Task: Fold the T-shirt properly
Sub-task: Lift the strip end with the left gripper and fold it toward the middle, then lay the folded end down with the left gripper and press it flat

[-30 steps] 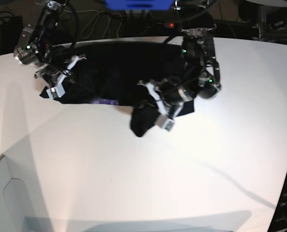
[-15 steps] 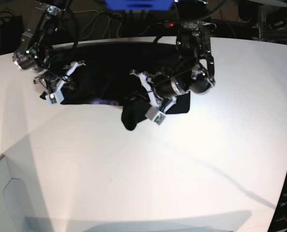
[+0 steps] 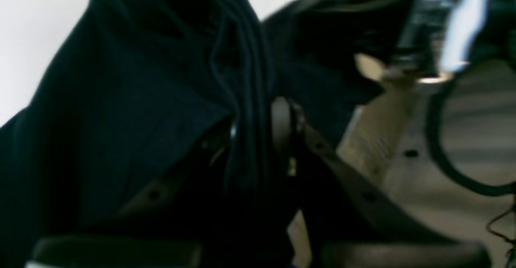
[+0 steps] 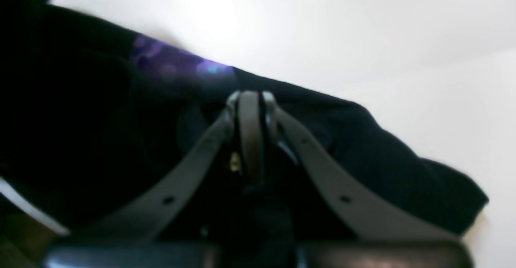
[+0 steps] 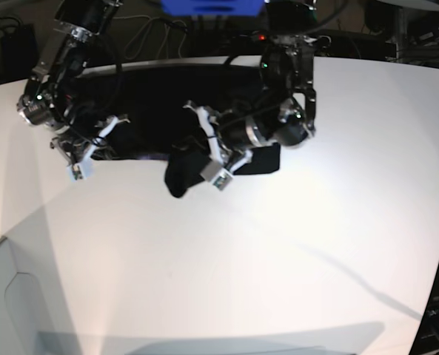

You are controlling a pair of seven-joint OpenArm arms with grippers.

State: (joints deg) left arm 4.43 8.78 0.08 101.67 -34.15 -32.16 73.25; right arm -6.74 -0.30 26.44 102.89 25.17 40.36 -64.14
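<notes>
Your T-shirt [image 5: 167,103] lies spread black across the far part of the white table [image 5: 278,251], with a sliver of purple print along its near edge. Your left gripper [image 5: 208,151] is clamped on a bunched fold of it, lifted so the cloth droops toward the table's middle. Your right gripper [image 5: 89,148] is pinched closed on the shirt's edge at the other end, the fabric gathered around its fingers [image 4: 250,131].
</notes>
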